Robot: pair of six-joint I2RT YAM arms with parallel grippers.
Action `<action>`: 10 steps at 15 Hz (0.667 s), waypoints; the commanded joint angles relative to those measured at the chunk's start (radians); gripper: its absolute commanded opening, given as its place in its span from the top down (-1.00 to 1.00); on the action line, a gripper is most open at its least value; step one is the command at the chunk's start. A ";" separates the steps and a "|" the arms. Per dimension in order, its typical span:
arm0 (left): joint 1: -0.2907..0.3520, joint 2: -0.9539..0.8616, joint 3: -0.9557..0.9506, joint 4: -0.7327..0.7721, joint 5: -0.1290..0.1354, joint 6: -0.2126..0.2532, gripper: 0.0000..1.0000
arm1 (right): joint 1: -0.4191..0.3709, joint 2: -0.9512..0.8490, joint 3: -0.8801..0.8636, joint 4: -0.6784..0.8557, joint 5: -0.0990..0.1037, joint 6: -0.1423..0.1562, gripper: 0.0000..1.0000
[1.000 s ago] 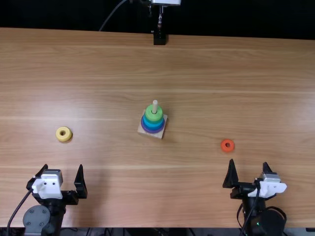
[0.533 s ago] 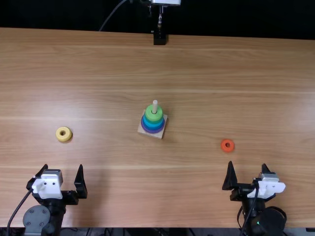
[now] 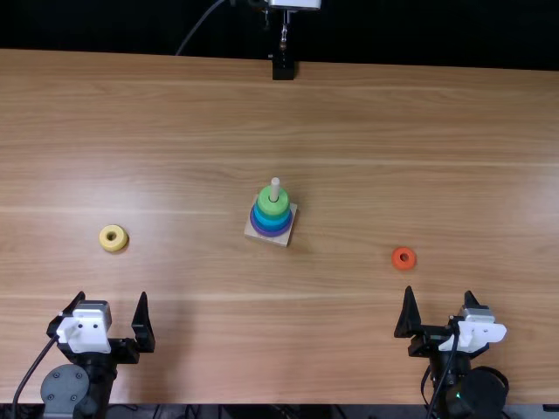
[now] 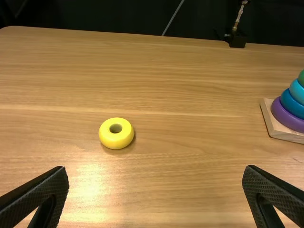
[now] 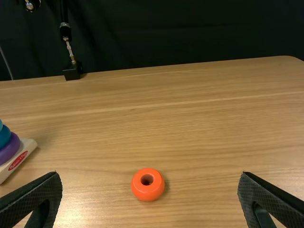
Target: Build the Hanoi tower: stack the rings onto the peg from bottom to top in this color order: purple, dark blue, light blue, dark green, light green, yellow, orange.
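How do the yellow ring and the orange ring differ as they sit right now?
The yellow ring is the wider one; the orange ring is smaller across. In the top view, the yellow ring lies to the left of the peg, ahead of the left hand, while the orange ring lies to the peg's right, nearer the right hand. Both lie flat on the table, holes facing up.

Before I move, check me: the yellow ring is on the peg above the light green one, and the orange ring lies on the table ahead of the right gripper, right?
Not the yellow ring: the top view shows it on the table ahead of the left gripper. The orange ring is where you say.
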 commanded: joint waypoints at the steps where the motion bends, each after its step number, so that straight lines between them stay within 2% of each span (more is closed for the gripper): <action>1: 0.000 -0.012 -0.105 -0.082 0.004 0.012 -1.00 | -0.011 -0.025 -0.048 -0.067 0.012 -0.005 -1.00; 10: 0.010 -0.012 -0.105 -0.082 0.004 0.010 -1.00 | -0.011 -0.025 -0.048 -0.067 0.012 -0.005 -1.00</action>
